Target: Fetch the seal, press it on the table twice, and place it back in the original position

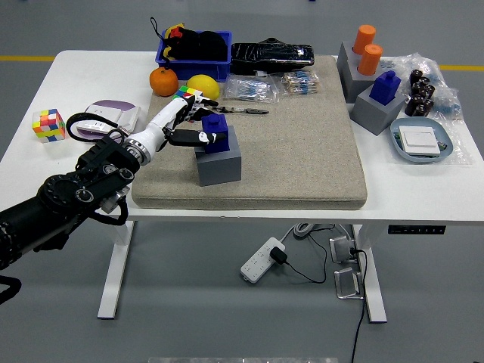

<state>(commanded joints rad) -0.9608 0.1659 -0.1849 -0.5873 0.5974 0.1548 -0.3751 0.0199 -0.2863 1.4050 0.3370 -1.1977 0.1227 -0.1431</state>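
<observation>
**Left hand open beside the blue seal atop its grey block**

Nearest the camera, the black left arm enters from the lower left and reaches in over the white surface point(45, 83). Its left hand point(184, 128) has its fingers spread open beside the blue seal point(214, 132), which sits on top of a grey block point(219, 161) on the beige mat point(302, 144). Left of the arm lie one multicoloured cube point(48, 125) and a white-and-purple device point(112, 115). Just behind the hand are a second multicoloured cube point(189, 94), one orange point(163, 81) and one lemon point(204, 85), close together. Behind these stands a blue bin point(193, 47) with dark contents, beside a black case point(271, 54); two clear packets point(253, 89) lie on the mat's far edge. At the far right, a second blue seal point(386, 85) rests on a grey block point(376, 112), behind it two orange cylinders point(367, 47) in a grey holder, and nearer, one blue tray point(423, 144).
</observation>
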